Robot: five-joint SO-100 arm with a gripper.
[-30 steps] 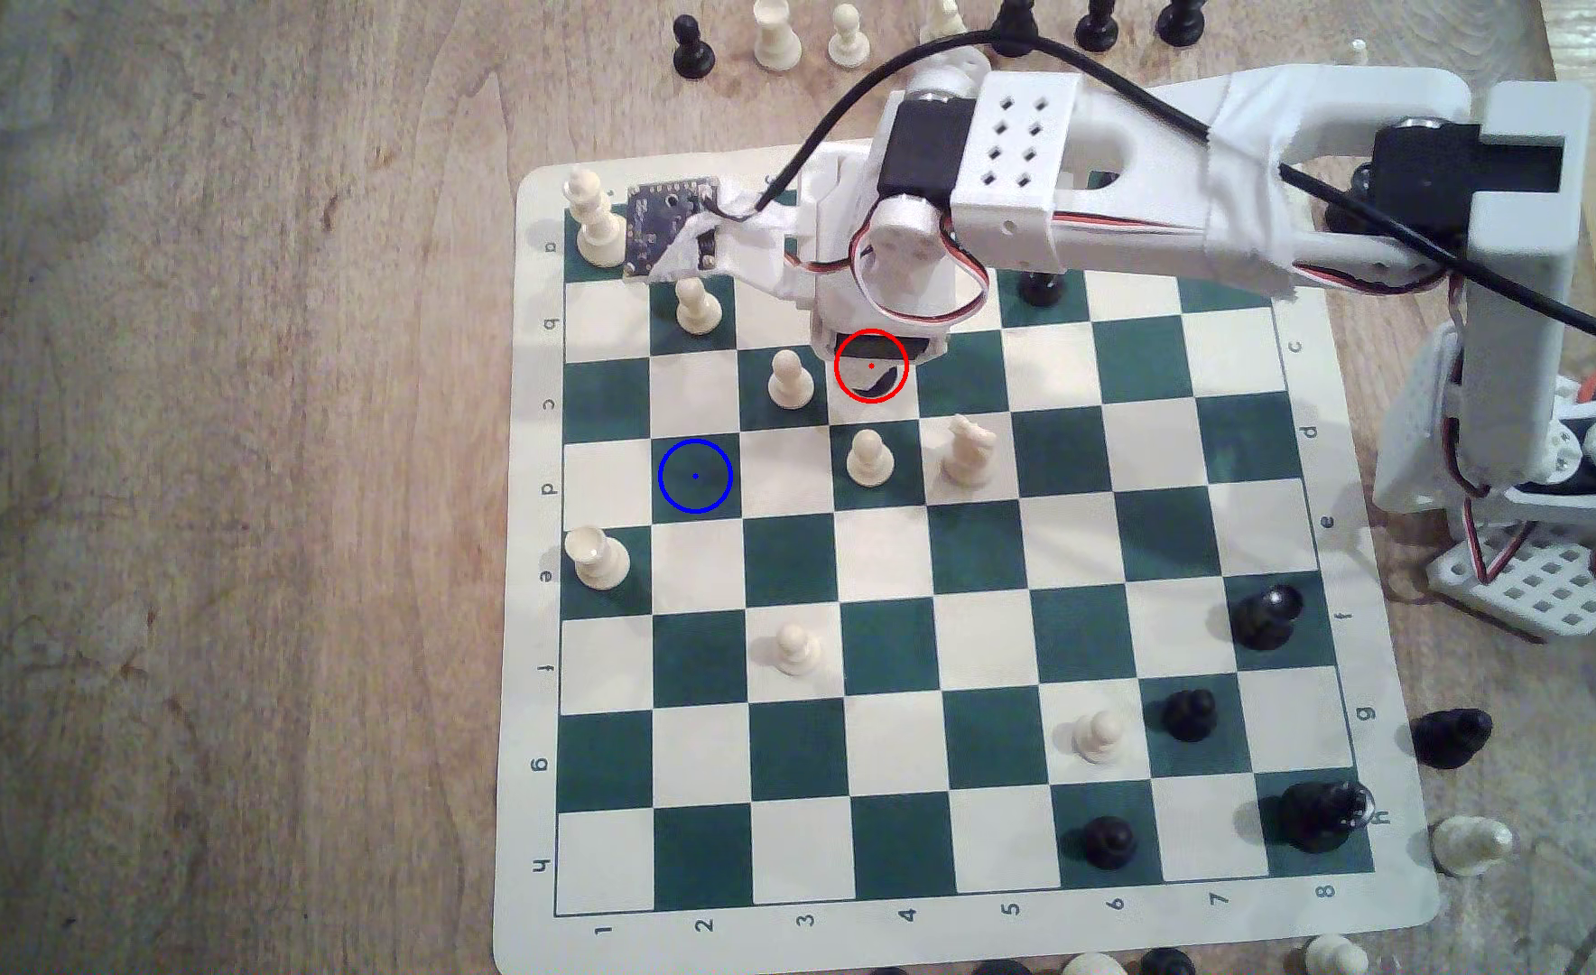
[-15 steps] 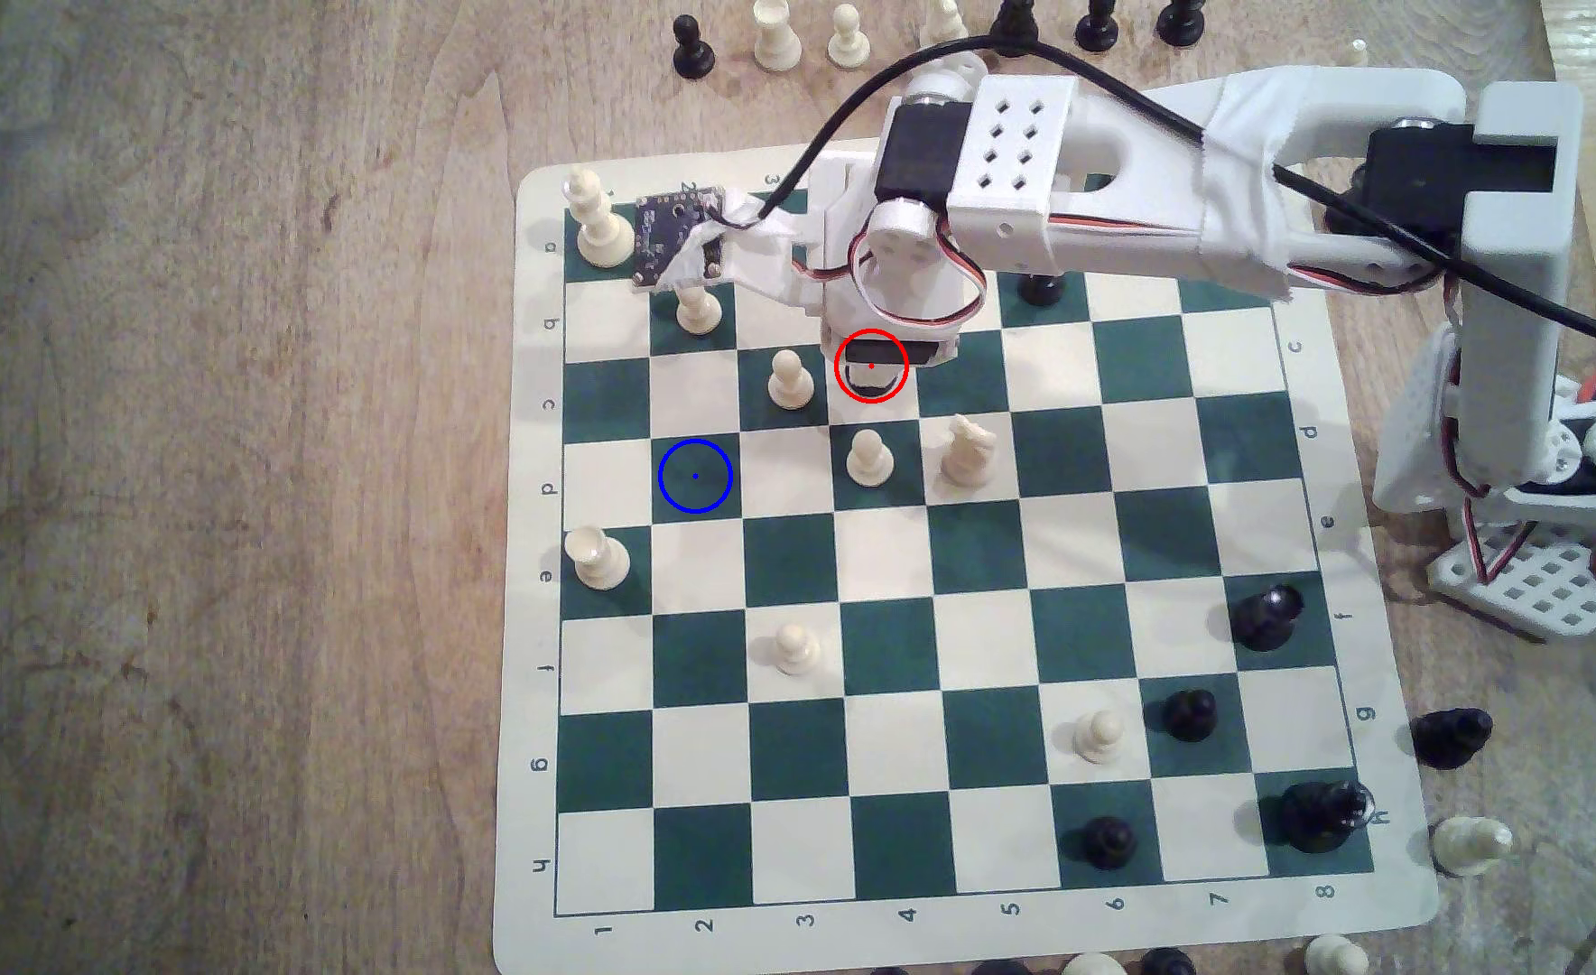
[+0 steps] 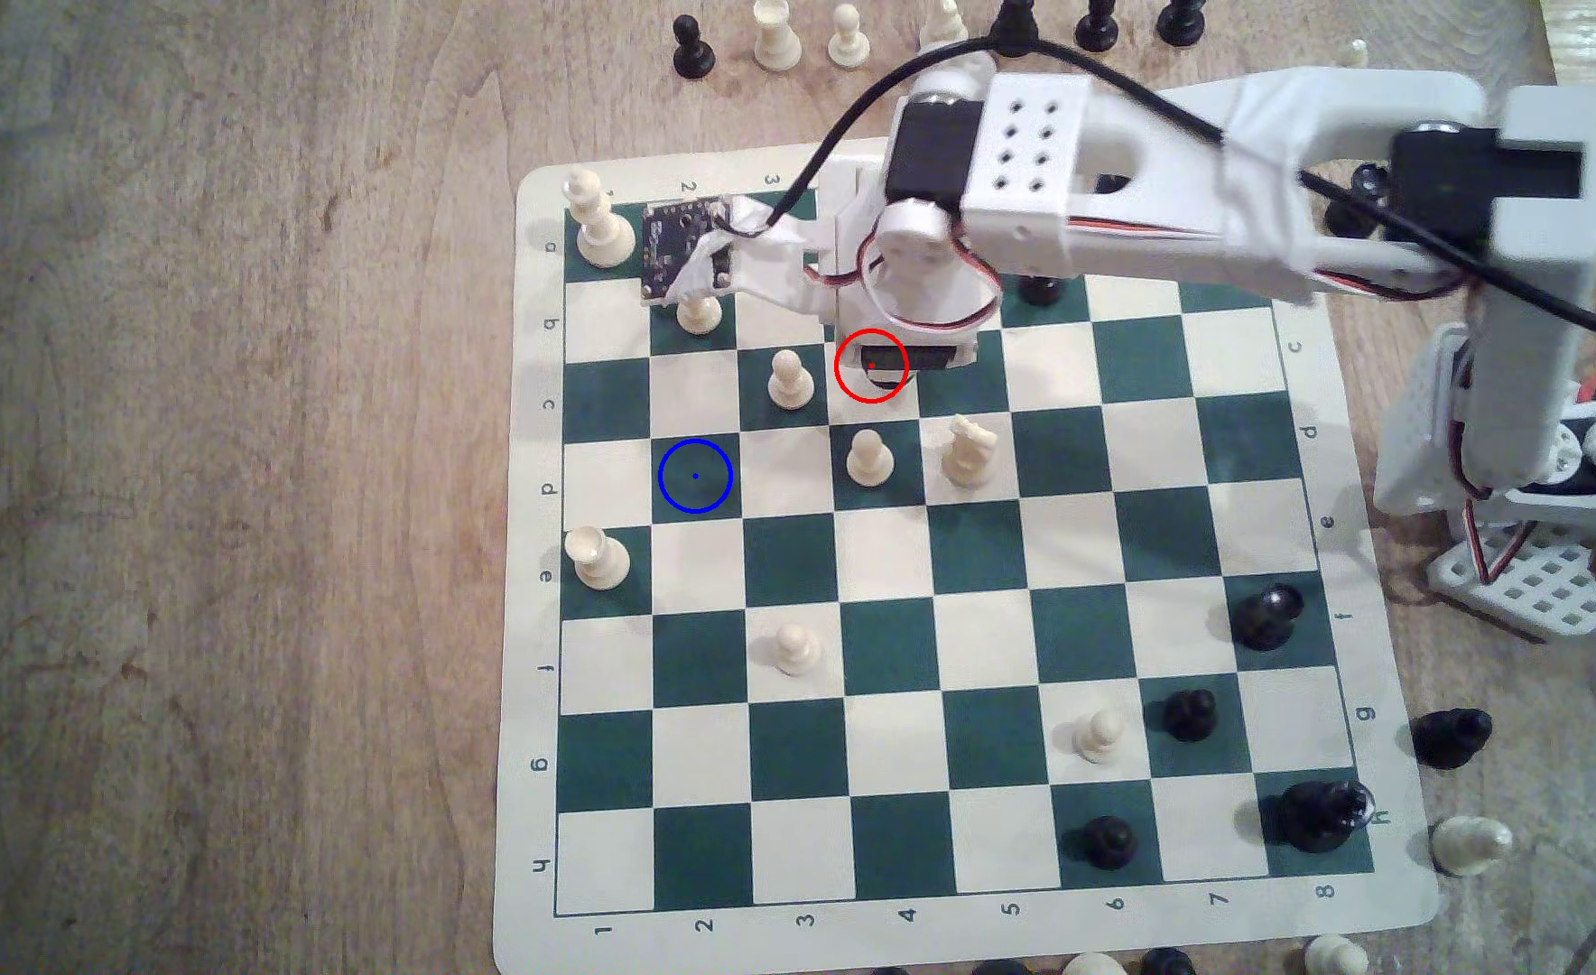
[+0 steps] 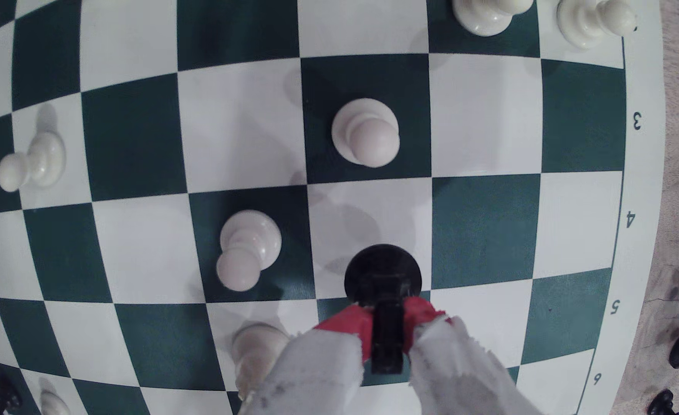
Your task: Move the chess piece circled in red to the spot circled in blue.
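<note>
The black chess piece (image 4: 383, 275) is clamped by its stem between my two red-tipped fingers (image 4: 350, 323), its round base over a cream square. Whether the base touches the board I cannot tell. My gripper (image 4: 387, 315) is shut on it. In the exterior view my gripper (image 3: 881, 377) sits under the white wrist at the red circle, and the wrist hides most of the piece. The spot (image 3: 695, 476) is a dark green square ringed in blue, two columns towards the exterior view's left and one row nearer. Nothing stands on it.
Cream pawns (image 3: 790, 380) (image 3: 868, 457) and a cream knight (image 3: 968, 450) stand close around the red circle. Another cream pawn (image 3: 699, 314) is under the wrist camera board. A cream piece (image 3: 595, 558) stands below the spot. Black pieces (image 3: 1263, 614) cluster lower right. The arm base (image 3: 1545, 525) is off the board's right edge.
The arm and wrist have shifted towards the exterior view's right and look slightly larger, as if raised. The camera board moved right with them. The dark shape in the red circle shifted right.
</note>
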